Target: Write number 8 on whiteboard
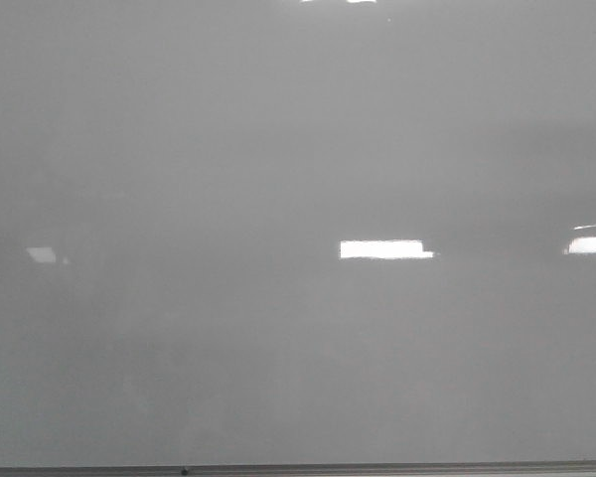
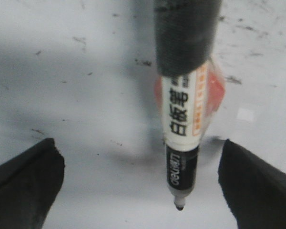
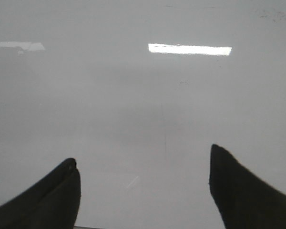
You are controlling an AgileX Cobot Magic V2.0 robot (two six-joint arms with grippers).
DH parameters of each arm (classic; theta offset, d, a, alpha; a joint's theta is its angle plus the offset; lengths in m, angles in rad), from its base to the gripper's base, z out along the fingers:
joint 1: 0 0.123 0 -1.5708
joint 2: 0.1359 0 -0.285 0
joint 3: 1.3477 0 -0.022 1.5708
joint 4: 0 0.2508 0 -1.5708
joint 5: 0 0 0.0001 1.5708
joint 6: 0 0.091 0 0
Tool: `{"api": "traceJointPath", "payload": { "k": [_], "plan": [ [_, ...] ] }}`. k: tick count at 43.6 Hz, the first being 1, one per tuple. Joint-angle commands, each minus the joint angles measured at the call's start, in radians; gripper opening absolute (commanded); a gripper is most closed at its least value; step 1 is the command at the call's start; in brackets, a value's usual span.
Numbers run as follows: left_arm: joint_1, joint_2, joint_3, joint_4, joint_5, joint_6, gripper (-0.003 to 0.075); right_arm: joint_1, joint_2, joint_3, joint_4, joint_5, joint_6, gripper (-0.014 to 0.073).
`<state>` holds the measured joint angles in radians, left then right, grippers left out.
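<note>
The whiteboard (image 1: 278,149) fills the front view as a glossy grey surface with bright rectangular reflections. No number 8 shows in any view, and neither gripper shows in the front view. In the left wrist view my left gripper (image 2: 140,191) has its jaws wide apart just over the table top. A white and black marker (image 2: 183,114) rests between them, touching neither finger. Its upper end sits in a dark sleeve (image 2: 186,33), and its black tip (image 2: 179,207) points toward the bottom of the view. My right gripper (image 3: 143,186) is open and empty over the bare board (image 3: 133,105).
A thin dark frame edge (image 1: 298,468) runs along the bottom of the front view. Small dark specks (image 2: 143,62) dot the table top in the left wrist view. An orange-red patch (image 2: 218,88) shows behind the marker.
</note>
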<state>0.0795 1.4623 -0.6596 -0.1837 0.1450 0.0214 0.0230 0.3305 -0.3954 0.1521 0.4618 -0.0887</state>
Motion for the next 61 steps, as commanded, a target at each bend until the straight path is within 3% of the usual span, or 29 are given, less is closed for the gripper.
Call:
{"api": "traceJointPath", "payload": {
  "k": [1, 9, 17, 29, 34, 41, 50, 61],
  "plan": [
    [-0.005, -0.025, -0.030, -0.002, -0.062, -0.007, 0.0472, 0.004, 0.014, -0.037, 0.006, -0.077, -0.004, 0.0580],
    [-0.005, -0.025, -0.030, -0.002, -0.063, -0.007, 0.0177, 0.004, 0.014, -0.037, 0.006, -0.077, -0.004, 0.0580],
    [-0.005, -0.025, -0.030, -0.002, -0.063, -0.007, -0.0022, 0.004, 0.014, -0.037, 0.006, -0.077, -0.004, 0.0580],
    [-0.005, -0.111, -0.037, 0.018, 0.029, -0.007, -0.0021, 0.004, 0.014, -0.037, 0.006, -0.075, -0.004, 0.0580],
    [-0.005, -0.178, -0.073, 0.042, 0.161, 0.000, -0.0021, 0.004, 0.015, -0.037, 0.006, -0.056, -0.004, 0.0580],
    [-0.063, -0.246, -0.133, 0.036, 0.356, 0.134, -0.0021, 0.004, 0.064, -0.057, 0.014, -0.008, -0.004, 0.0580],
    [-0.285, -0.299, -0.136, 0.017, 0.370, 0.378, -0.0021, 0.045, 0.245, -0.162, 0.070, 0.108, -0.073, 0.0580],
    [-0.636, -0.356, -0.136, 0.014, 0.370, 0.543, -0.0021, 0.258, 0.457, -0.324, 0.313, 0.270, -0.453, 0.0580]
  ]
}}
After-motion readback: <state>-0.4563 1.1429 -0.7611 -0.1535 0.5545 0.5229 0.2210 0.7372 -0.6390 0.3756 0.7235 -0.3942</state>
